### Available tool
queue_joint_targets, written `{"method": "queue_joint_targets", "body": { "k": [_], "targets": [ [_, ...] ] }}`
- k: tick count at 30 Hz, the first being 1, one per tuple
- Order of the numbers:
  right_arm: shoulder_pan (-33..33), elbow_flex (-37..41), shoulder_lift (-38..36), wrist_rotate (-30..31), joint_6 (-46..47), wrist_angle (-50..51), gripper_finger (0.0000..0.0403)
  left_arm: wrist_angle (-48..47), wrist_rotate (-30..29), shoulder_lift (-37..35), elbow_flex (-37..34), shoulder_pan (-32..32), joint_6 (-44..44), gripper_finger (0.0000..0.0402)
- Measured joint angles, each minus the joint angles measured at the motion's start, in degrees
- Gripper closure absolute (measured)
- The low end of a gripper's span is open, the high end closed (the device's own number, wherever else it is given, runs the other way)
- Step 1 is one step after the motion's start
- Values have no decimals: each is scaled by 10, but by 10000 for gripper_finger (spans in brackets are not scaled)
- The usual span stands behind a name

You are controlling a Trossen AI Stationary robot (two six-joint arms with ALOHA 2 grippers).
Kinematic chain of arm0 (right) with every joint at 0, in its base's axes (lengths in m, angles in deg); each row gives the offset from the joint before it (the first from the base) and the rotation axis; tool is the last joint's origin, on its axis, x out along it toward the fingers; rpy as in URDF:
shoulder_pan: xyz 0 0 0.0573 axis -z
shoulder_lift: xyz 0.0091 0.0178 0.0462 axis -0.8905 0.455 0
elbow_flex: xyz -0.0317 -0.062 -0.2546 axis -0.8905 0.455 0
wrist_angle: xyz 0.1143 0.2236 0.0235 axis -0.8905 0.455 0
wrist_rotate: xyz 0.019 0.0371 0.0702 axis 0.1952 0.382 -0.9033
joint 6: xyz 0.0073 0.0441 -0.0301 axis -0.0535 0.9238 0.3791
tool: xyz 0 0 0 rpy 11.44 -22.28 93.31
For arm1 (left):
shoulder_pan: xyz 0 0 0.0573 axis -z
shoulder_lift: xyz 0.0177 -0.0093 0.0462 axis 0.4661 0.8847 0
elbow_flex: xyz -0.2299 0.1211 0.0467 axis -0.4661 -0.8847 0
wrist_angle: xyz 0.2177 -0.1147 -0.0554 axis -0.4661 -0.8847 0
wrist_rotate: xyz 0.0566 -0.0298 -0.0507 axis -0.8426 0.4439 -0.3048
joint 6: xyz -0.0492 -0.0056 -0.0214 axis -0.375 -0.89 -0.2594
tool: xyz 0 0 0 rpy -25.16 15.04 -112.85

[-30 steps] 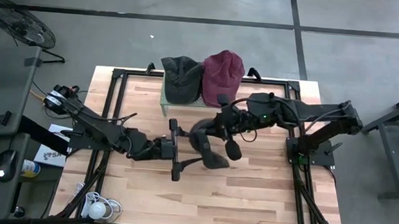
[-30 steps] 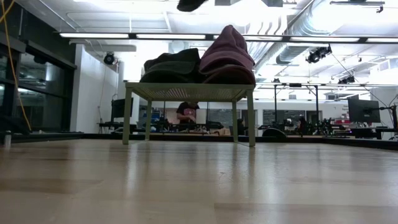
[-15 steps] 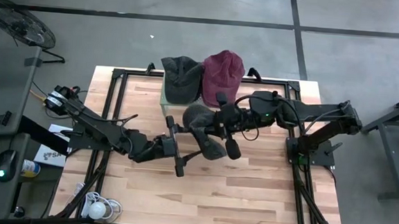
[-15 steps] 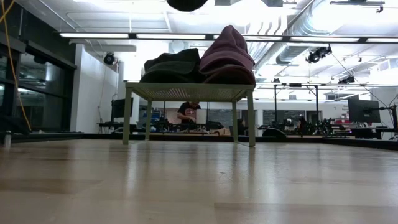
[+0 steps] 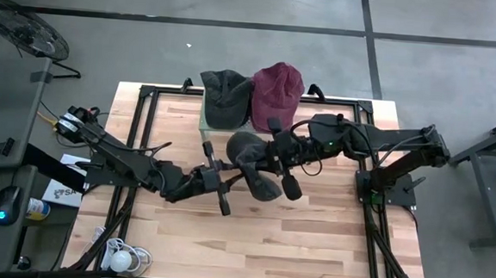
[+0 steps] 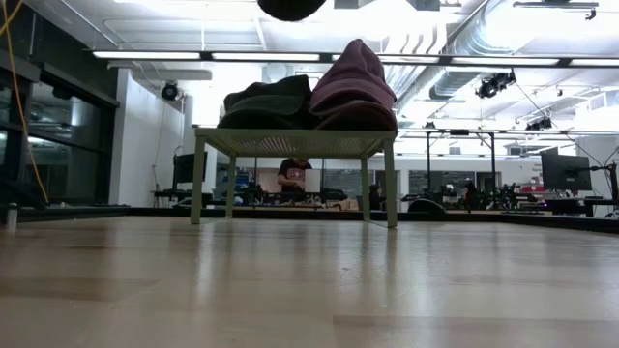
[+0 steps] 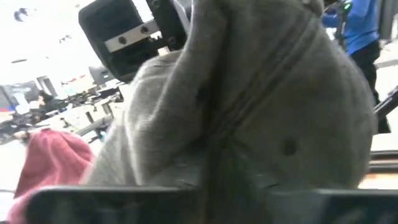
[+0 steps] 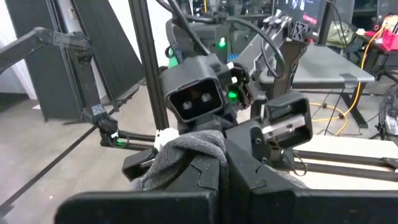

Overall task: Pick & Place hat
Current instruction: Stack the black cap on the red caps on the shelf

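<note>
A grey hat (image 5: 251, 161) hangs above the table's middle, between my two grippers; its underside shows at the top of the low view (image 6: 290, 8). My right gripper (image 5: 270, 154) is shut on its right side. My left gripper (image 5: 221, 177) meets its left side and is closing on it; the hat fills the left wrist view (image 7: 236, 106). A dark cap (image 5: 225, 96) and a maroon cap (image 5: 277, 87) rest crown up on a small stand (image 6: 295, 143) at the table's far edge. My left gripper has the grey hat's left edge (image 7: 211, 171) between its fingers, coming level from the table's left. The hat itself hides the exact place. The hat is clear of the table. My right gripper pinches a bunched fold of the hat's cloth (image 8: 193, 149) between its two fingers, reaching level from the table's right. The hat hangs lifted clear of the table.
A black frame (image 5: 147, 90) runs around the wooden table top (image 5: 267, 244). The stand's legs (image 6: 197, 179) rise from the far part of the table. A person (image 6: 290, 174) shows in the room far behind.
My right gripper has held the grey hat nearly in place, still clear of the table. My left gripper has swung toward the far edge and met the hat's left side.
</note>
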Motion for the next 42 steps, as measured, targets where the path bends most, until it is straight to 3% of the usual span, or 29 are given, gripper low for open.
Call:
{"method": "queue_joint_targets", "body": {
  "k": [2,4,11,17,23,29,33,36,42],
  "targets": [
    [0,0,0,-1,0,3,403,-1,-3,-2,0,6,17,381],
    [0,0,0,-2,0,4,403,0,-2,-3,0,10,22,391],
    [0,0,-3,-2,1,29,403,5,-11,-6,0,58,67,373],
    [0,0,-3,-8,11,43,403,10,-120,-6,0,109,145,368],
    [0,0,-3,-40,13,30,403,15,-145,-25,0,111,157,300],
    [0,0,-3,-53,15,22,403,17,-75,-35,0,81,107,185],
    [0,0,-3,-54,15,18,403,-14,-12,-35,0,55,50,132],
    [0,0,-3,-55,15,19,403,-33,12,-35,0,39,6,114],
    [0,0,-3,-59,15,19,403,-52,77,-35,0,19,-60,116]
  ]
}}
